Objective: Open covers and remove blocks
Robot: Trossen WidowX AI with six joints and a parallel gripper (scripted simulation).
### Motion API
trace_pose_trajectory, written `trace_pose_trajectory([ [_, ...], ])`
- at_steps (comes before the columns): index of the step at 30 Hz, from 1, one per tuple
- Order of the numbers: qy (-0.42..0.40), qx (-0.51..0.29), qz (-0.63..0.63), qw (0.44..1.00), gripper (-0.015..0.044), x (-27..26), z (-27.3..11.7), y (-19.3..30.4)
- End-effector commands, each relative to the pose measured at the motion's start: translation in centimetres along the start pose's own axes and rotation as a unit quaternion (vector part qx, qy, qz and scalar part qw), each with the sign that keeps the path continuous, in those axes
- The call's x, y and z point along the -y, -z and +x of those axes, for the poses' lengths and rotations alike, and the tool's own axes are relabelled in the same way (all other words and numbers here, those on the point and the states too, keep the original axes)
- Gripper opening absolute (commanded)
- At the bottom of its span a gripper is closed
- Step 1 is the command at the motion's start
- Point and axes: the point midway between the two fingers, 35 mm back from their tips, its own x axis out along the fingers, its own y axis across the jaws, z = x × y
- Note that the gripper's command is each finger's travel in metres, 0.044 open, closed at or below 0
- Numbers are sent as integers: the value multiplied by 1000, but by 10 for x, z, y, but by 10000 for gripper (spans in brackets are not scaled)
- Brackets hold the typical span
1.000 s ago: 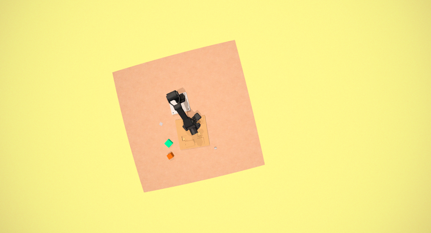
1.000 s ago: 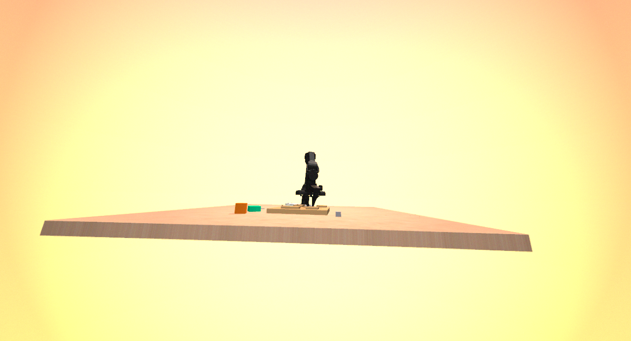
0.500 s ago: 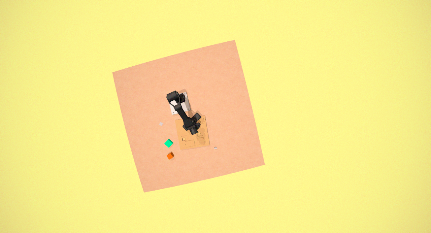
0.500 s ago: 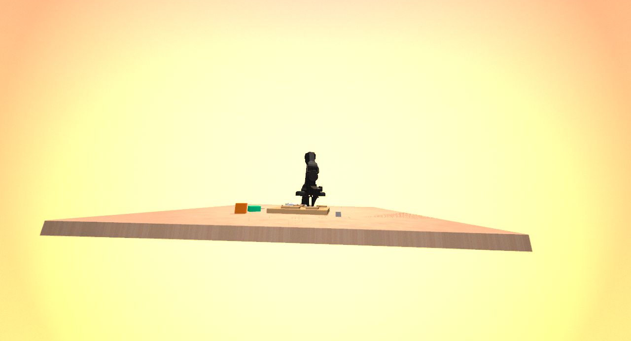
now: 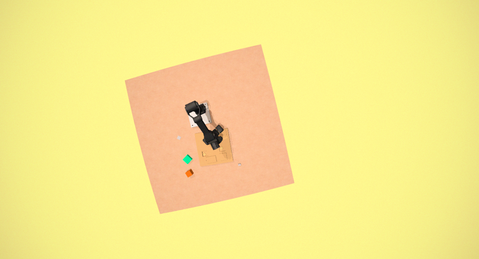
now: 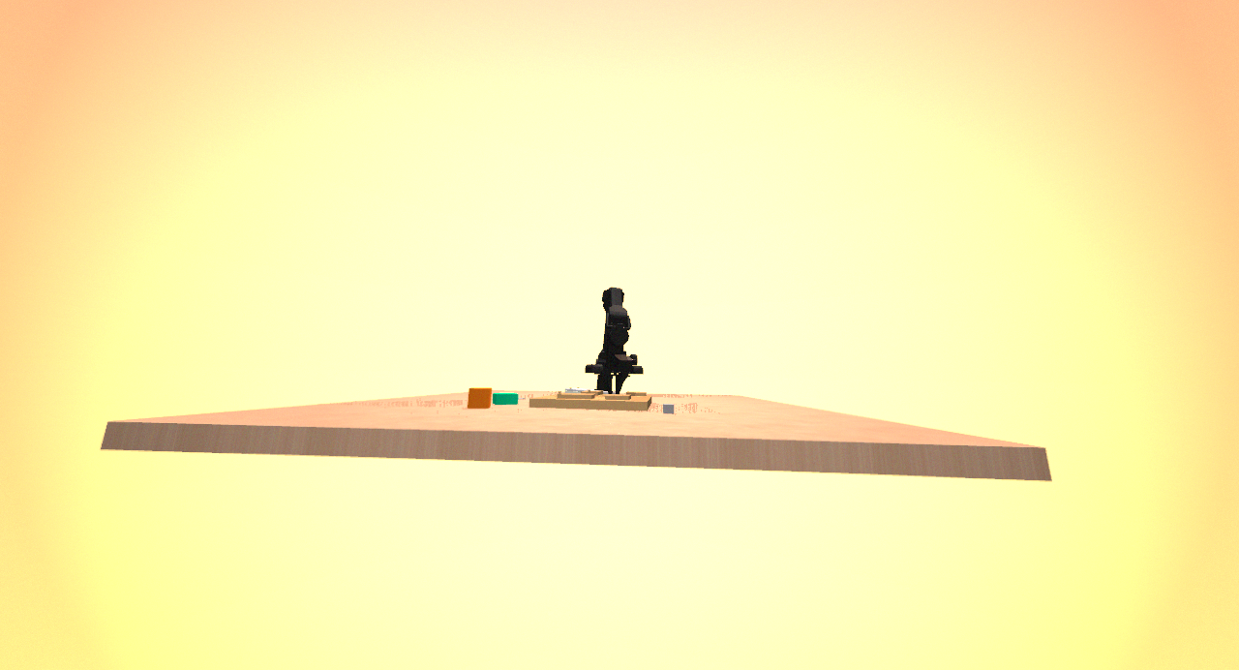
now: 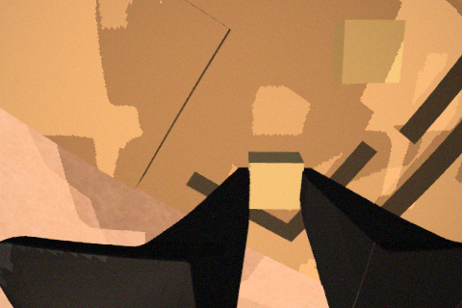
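Note:
The puzzle board lies flat on the table under the arm. In the wrist view my gripper is low over the board, shut on a small pale yellow knob. The knob stands by dark angled grooves. A second pale yellow knob stands up and to the right in that view. An orange block and a green block rest on the table left of the board. The arm hides part of the board from above, and I cannot tell how far each cover is open.
A small grey cube lies on the table right of the board. Another light grey piece lies to its left. The white base plate of the arm is behind the board. The table's front edge shows in the exterior view.

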Motion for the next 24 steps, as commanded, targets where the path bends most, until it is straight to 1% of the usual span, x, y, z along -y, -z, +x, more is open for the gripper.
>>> trace_pose_trajectory([
  [1,2,8,-1,1000,80,1,-8,-4],
  [24,1,6,1,1000,80,1,-38,-2],
])
